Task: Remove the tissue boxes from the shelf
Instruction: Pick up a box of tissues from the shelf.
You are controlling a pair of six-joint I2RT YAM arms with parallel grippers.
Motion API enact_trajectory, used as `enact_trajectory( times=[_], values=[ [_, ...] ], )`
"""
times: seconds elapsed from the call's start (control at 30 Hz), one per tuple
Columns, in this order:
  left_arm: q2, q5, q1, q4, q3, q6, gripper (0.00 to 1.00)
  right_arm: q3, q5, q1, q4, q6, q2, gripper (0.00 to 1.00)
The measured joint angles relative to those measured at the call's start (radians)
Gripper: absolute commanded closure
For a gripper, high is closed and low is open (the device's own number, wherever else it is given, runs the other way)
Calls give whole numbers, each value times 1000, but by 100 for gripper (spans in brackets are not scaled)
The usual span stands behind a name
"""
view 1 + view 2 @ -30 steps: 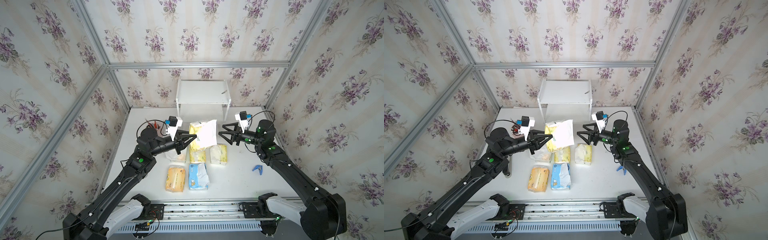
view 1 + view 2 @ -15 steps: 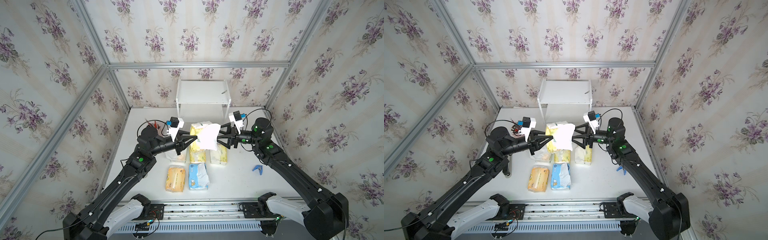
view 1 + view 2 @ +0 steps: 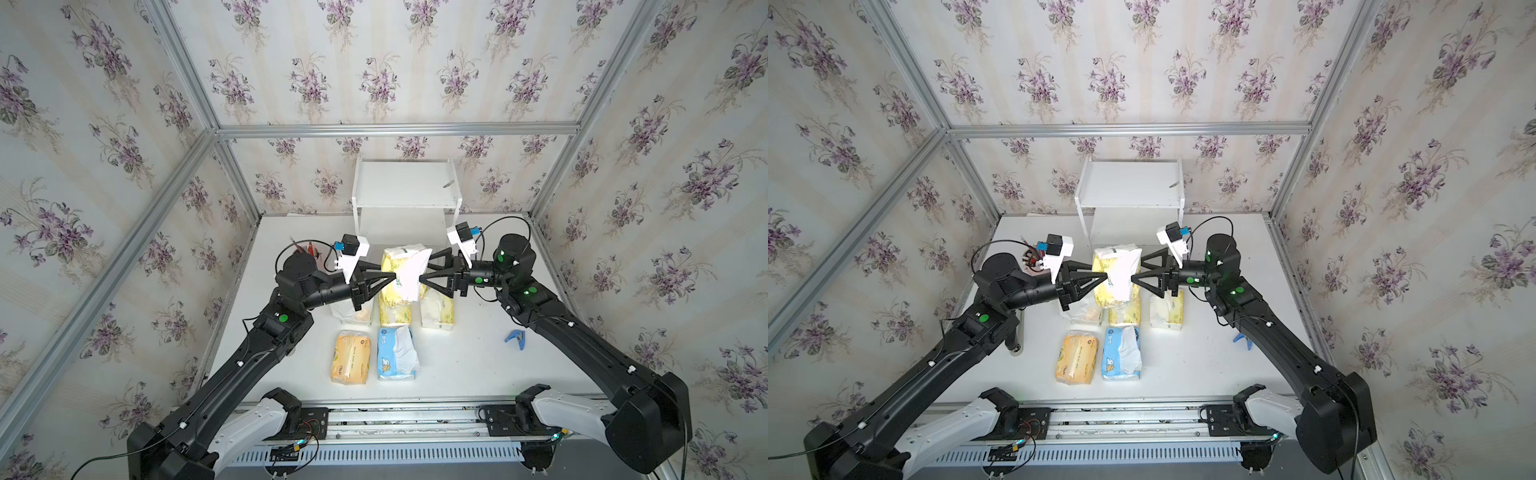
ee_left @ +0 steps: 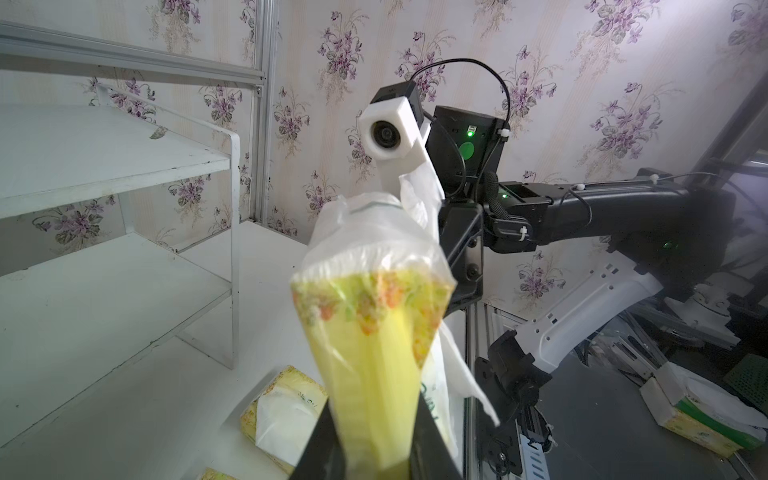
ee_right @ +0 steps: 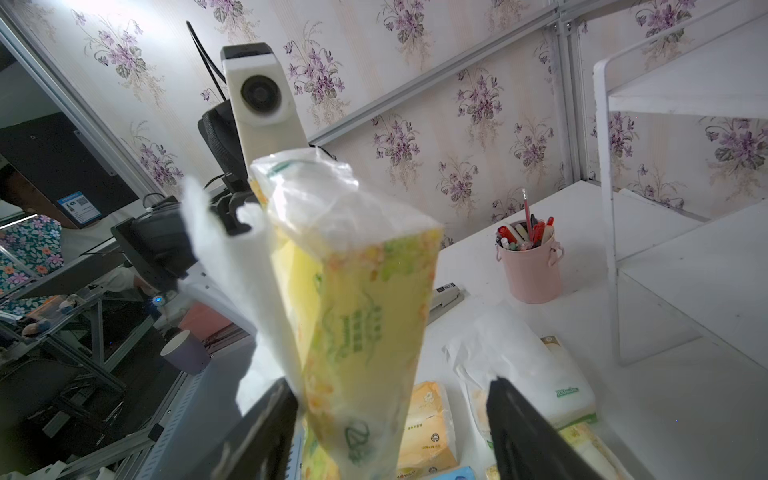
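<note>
Above the surface's (image 3: pixel 478 365) back half, the left hand (image 3: pixel 394 277) pinches the last yellow pack (image 3: pixel 401 259), the open right hand (image 3: pixel 424 267) straddling it, shelf (image 3: pixel 405 185) bare; handover to the right hand likely next.

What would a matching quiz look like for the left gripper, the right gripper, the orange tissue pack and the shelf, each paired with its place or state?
Things:
1. left gripper
2. right gripper
3. orange tissue pack
4. shelf

Places or states:
A. lying on the table beside the blue-and-white tissue pack
B. jaws open around the raised yellow tissue pack
C. standing at the table's far end
D. jaws shut on the raised yellow tissue pack

Pairs: 1-D, 2-B, 3-A, 4-C.
</note>
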Motion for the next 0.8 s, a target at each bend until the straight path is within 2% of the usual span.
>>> enact_trajectory(
  times=[0.23, 0.43, 0.67, 0.73, 0.8],
  values=[
    [2, 5, 0, 8, -2, 0, 83, 0, 2, 10, -2, -1, 12, 42],
    [16, 9, 0, 15, -3, 0, 80, 6, 1, 16, -7, -3, 15, 63],
    [31, 12, 0, 14, -3, 2, 61, 28, 8, 16, -73, -25, 7, 87],
    [30, 12, 0, 12, -3, 4, 57, 36, 27, 16, -104, -43, -4, 91],
    [24, 6, 0, 2, -3, 11, 46, 39, 52, 16, -135, -65, -24, 92]
  ],
)
